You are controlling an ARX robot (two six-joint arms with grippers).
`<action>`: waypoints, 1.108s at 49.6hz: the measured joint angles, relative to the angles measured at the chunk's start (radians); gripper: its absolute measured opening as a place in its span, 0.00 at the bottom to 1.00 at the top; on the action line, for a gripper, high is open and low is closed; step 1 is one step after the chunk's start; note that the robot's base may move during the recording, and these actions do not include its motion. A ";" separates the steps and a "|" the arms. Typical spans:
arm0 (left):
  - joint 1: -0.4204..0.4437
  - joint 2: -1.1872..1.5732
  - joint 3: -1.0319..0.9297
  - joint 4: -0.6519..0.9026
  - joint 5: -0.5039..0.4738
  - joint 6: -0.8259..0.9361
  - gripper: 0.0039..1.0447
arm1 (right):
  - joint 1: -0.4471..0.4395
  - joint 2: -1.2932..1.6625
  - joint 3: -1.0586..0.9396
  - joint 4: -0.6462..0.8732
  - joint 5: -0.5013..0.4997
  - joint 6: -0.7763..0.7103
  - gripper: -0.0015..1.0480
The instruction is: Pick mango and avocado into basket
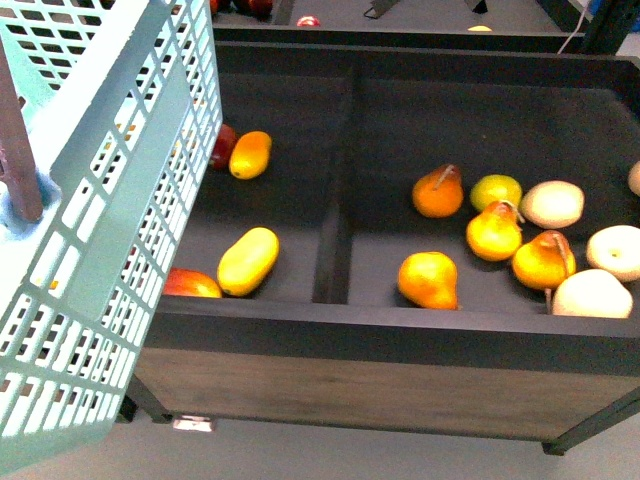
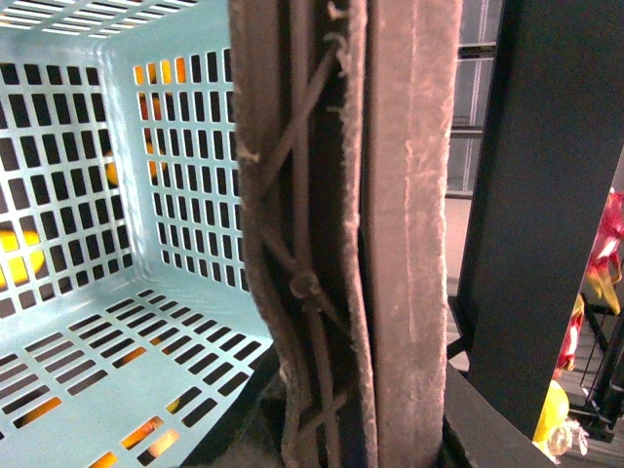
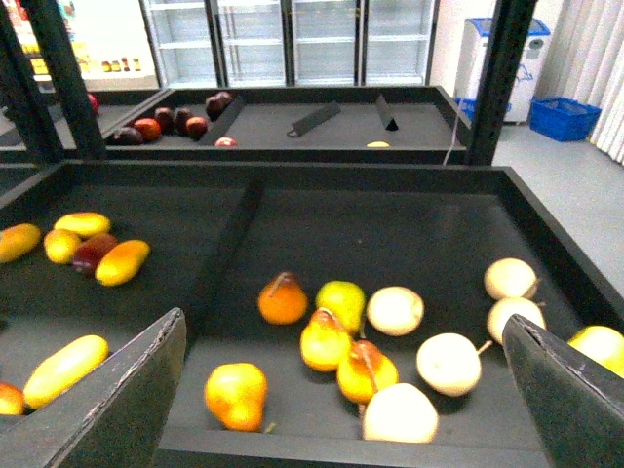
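Observation:
The turquoise basket (image 1: pixel 110 230) hangs tilted at the left, in front of the dark bin. My left gripper (image 2: pixel 361 444) is shut on its brown-grey handle (image 2: pixel 390 244); the basket floor (image 2: pixel 88 351) holds nothing. A yellow-orange mango (image 1: pixel 250 155) lies in the bin's left compartment, also in the right wrist view (image 3: pixel 122 261). A longer oval yellow fruit (image 1: pixel 248 261) lies nearer the front. My right gripper (image 3: pixel 346 409) is open and empty, above the right compartment. No avocado is in view.
Several stemmed yellow-orange pears (image 1: pixel 428 278) and pale round fruits (image 1: pixel 552 203) fill the right compartment. A low divider (image 1: pixel 335 220) splits the bin. A dark red fruit (image 1: pixel 224 145) touches the mango. A second bin (image 3: pixel 292 122) stands behind, with fridges beyond.

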 joint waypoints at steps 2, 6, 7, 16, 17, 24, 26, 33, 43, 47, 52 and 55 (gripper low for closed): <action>0.000 0.000 0.000 0.000 0.000 0.000 0.17 | 0.000 0.000 0.000 0.000 0.000 0.000 0.92; 0.000 -0.001 0.000 0.000 0.000 0.000 0.17 | 0.000 0.000 0.000 0.000 0.001 0.000 0.92; 0.000 -0.001 0.000 0.000 0.000 0.000 0.17 | 0.000 0.000 0.000 0.000 -0.002 0.000 0.92; 0.000 -0.001 0.000 0.000 0.000 0.000 0.17 | 0.000 0.000 0.000 -0.001 0.000 0.000 0.92; 0.000 -0.001 0.000 0.000 0.000 0.000 0.17 | 0.000 0.000 0.000 0.000 0.003 0.000 0.92; 0.000 -0.001 0.000 0.000 0.000 0.000 0.17 | 0.000 0.000 0.000 0.000 0.001 0.000 0.92; 0.000 -0.001 0.000 0.000 0.000 0.000 0.17 | 0.000 0.000 0.000 0.000 0.002 0.000 0.92; 0.001 0.000 0.000 0.000 -0.001 0.000 0.17 | 0.000 0.000 0.000 0.000 0.002 0.000 0.92; 0.002 0.000 0.000 0.000 0.001 -0.001 0.17 | 0.000 0.001 0.000 0.000 0.001 0.000 0.92; 0.002 -0.001 0.000 0.000 -0.001 0.000 0.17 | 0.000 0.000 0.000 0.000 0.000 0.000 0.92; 0.002 -0.001 0.000 0.000 -0.001 0.001 0.17 | 0.000 0.000 0.000 0.000 0.002 0.000 0.92; 0.002 0.000 0.000 0.000 0.001 0.001 0.17 | 0.000 0.000 0.000 0.000 0.000 0.000 0.92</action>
